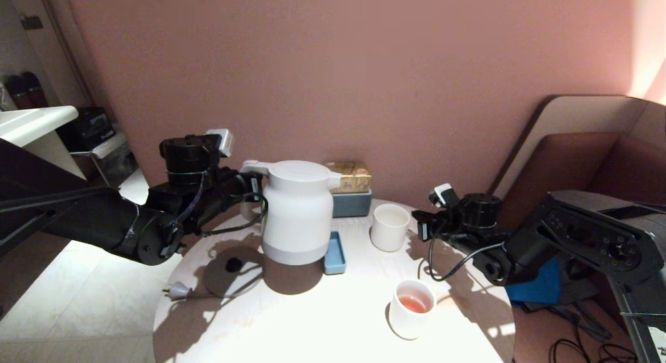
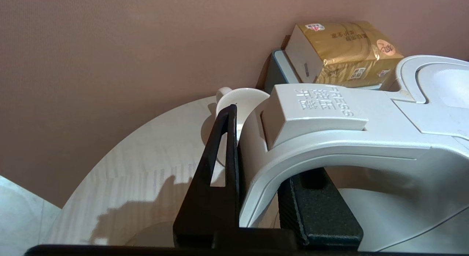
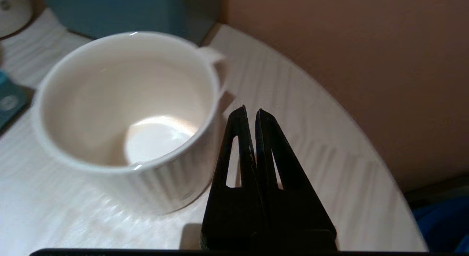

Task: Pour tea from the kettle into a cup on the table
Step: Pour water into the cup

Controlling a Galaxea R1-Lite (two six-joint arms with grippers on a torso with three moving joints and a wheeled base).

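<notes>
Gripping the kettle (image 1: 297, 212) handle with our left end effector (image 2: 256, 182), right end effector (image 3: 250, 114) pressed together, we find the cup (image 1: 389, 227) still unfilled.

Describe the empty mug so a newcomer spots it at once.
Start at the big cream kettle held above the round table. Just right of it, before the right gripper, stands the mug. It is white, ribbed, handled and empty; the other cup, nearer the front edge, holds pinkish tea.
</notes>
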